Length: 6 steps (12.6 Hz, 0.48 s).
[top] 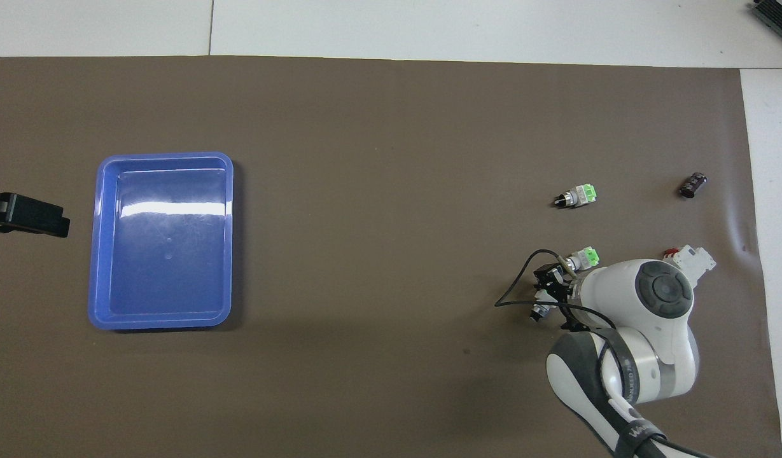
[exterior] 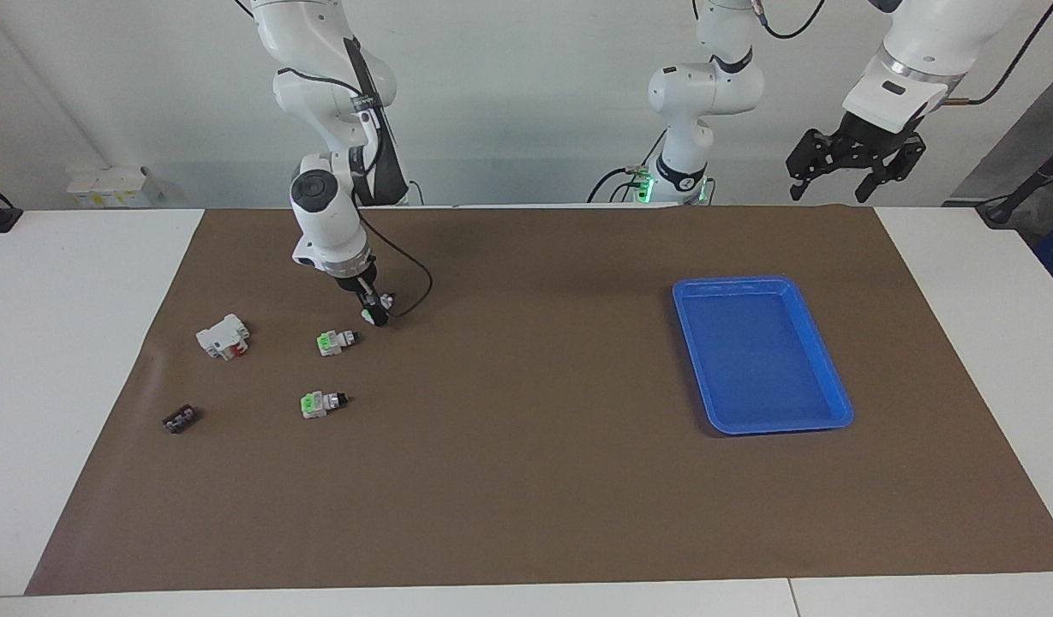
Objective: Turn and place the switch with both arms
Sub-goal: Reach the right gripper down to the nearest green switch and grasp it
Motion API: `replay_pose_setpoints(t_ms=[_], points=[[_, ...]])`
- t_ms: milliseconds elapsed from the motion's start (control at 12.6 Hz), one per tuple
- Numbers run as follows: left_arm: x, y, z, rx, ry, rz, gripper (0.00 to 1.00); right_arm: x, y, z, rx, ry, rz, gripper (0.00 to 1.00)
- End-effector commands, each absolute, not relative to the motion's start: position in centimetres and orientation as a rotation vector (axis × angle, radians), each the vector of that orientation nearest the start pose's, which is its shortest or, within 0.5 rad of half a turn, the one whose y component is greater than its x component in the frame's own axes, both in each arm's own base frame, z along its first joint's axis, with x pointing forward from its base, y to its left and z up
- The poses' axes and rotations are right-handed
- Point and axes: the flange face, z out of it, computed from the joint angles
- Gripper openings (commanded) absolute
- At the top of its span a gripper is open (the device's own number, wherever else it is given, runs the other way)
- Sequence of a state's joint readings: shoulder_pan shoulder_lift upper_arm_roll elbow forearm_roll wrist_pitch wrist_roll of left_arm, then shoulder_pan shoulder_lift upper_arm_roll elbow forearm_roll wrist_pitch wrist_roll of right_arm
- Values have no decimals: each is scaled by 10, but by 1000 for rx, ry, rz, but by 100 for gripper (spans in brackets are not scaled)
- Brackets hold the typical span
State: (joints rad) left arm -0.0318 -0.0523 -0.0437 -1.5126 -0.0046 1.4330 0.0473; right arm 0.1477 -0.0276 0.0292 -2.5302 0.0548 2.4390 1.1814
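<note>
A white table is covered by a large brown mat (exterior: 526,480), and two white jointed robot arms stand at one long edge. The right gripper (exterior: 373,312), black with two fingers, is lowered onto a thumb-sized white-grey plastic switch with a green face (exterior: 374,314) that lies toward the right arm's end of the mat, closer to the robots' edge than to the middle. The fingers stand on either side of the switch, but whether they grip it cannot be told. From overhead the arm's wrist covers most of this switch (top: 539,310), leaving only its end showing. Two more switches of the same kind lie on the mat: a second green-faced switch (exterior: 335,341) just beside the first, and a third green-faced switch (exterior: 321,403) farther from the robots. Toward the mat's short edge at the right arm's end lie a larger white block with a red part (exterior: 223,337) and a small flat black piece (exterior: 180,419). A shallow blue rectangular plastic tray (exterior: 837,403) sits toward the left arm's end of the mat. The left gripper (exterior: 843,176) waits raised over the tray's end of the mat, jaws spread wide and holding nothing.
</note>
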Motion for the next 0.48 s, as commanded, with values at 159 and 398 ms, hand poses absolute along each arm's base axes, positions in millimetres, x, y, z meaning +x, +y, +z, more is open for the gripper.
replay_pose_setpoints(t_ms=[159, 398], points=[[513, -38, 669, -3126, 183, 53, 100, 446, 77, 281, -2693, 1603, 108, 0], [513, -38, 669, -3126, 183, 53, 100, 450, 83, 289, -2633, 1630, 171, 0]])
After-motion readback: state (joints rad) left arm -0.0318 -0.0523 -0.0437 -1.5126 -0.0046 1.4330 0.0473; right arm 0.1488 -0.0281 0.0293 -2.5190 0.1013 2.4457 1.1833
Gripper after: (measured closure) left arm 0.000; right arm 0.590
